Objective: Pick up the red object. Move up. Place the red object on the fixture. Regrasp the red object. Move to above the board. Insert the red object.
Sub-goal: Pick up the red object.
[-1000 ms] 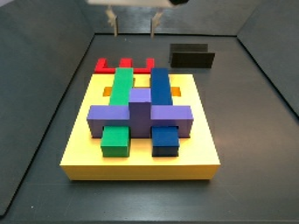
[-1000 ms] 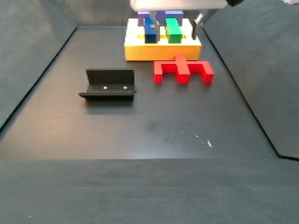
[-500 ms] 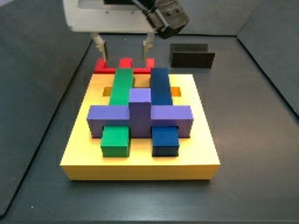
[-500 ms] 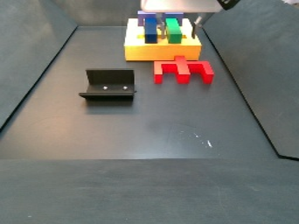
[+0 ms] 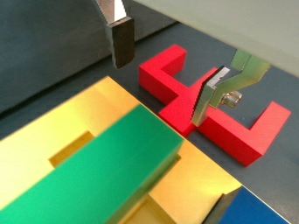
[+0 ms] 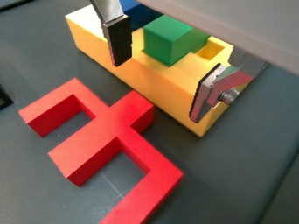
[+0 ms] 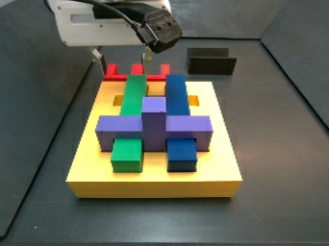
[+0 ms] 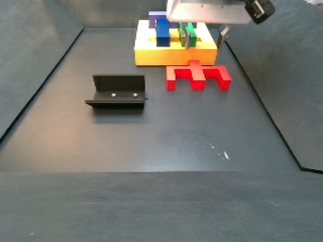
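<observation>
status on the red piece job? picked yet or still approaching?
Nothing is done yet: the red object lies flat on the floor beside the yellow board, ungrasped. In hand: the tool is open and poised above it, fingers apart with nothing between them. Left: grasp and lift, place it on the fixture, which is bare, regrasp, move above the board, insert.

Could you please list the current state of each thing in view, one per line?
Gripper: open, empty, above the board's edge near the red object.
Red object: flat on the floor beside the board, not grasped.
Board: on the floor, green, blue and purple blocks seated on it.
Fixture: on the floor, nothing on it.
</observation>
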